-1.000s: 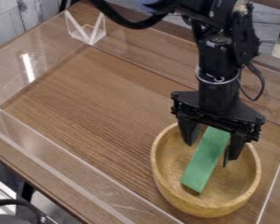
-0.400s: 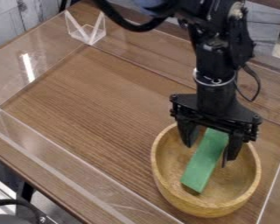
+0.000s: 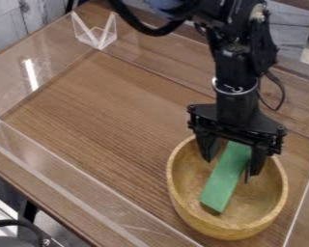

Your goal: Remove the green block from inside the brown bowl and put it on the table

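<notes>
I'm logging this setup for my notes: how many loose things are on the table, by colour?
Green: 1, the green block, leaning inside the bowl
Light brown: 1, the brown bowl
Clear: 1, a small clear stand at the far corner
Total: 3

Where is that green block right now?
The green block lies slanted inside the brown bowl at the lower right of the camera view, its upper end between the open fingers reaching down from above.
</notes>
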Tool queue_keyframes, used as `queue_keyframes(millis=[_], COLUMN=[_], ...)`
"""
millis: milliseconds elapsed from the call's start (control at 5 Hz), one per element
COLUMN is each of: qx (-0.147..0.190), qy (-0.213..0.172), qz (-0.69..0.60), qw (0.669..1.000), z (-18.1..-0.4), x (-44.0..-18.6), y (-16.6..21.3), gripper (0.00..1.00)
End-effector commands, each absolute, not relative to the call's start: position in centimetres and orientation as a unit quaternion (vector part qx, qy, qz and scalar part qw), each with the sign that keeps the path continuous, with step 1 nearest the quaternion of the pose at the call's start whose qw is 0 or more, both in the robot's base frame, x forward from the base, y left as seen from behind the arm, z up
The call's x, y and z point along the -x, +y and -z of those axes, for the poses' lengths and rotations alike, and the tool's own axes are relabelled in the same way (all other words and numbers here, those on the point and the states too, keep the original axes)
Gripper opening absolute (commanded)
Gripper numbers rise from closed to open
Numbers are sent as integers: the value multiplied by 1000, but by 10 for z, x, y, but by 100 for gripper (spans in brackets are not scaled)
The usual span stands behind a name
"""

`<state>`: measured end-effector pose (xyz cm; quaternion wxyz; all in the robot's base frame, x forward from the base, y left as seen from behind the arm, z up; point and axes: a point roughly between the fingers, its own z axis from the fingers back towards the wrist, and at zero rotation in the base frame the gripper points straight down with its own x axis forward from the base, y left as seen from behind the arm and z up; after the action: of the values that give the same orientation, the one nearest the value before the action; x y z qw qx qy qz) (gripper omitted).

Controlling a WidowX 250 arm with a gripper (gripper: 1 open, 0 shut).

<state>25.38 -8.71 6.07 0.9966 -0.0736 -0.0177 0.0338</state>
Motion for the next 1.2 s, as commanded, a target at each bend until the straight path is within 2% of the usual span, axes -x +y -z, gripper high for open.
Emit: queue_keyframes(millis=[0,400,600,800,1000], qx=[85,90,92,94,96], qy=[-46,-45,-46,-47,-40], qz=[-40,-44,-46,-47,-46], qw=[994,994,994,993,994], z=[-74,-72,-64,-59,-66], x=[-269,-273,-274,-275,-273], y=[-87,-85,-83,-83,-81], gripper=[100,100,100,0,0])
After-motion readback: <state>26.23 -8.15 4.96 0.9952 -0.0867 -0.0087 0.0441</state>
